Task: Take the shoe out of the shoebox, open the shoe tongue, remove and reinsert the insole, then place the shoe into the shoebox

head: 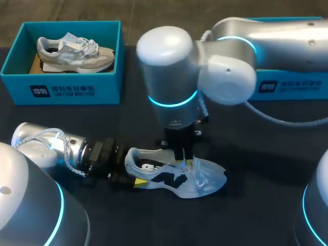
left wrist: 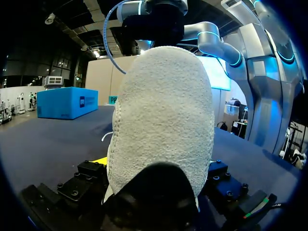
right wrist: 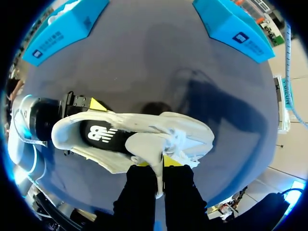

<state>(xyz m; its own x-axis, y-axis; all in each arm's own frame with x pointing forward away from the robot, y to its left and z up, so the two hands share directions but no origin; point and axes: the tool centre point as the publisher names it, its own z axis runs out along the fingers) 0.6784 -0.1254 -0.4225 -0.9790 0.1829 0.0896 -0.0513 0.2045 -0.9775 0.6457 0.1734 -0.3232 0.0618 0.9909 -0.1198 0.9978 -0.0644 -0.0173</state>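
The left arm [head: 66,146] lies low at the near left, reaching right, with the left claw [head: 131,170] clamped across the heel of the shoe [head: 171,179]. The right arm [head: 169,77] enters from the far right, wrist pointing straight down, and the right claw [right wrist: 158,164] pinches the tongue [right wrist: 149,144].

The shoe [left wrist: 161,110] (white, nubbly heel) sits in the tool [left wrist: 155,166].

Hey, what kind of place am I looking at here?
Probably a robot test bench, not a shop or home. At a dark table, the robot's left gripper and right gripper both hold a white shoe, and an open blue shoebox behind holds a grey shoe.
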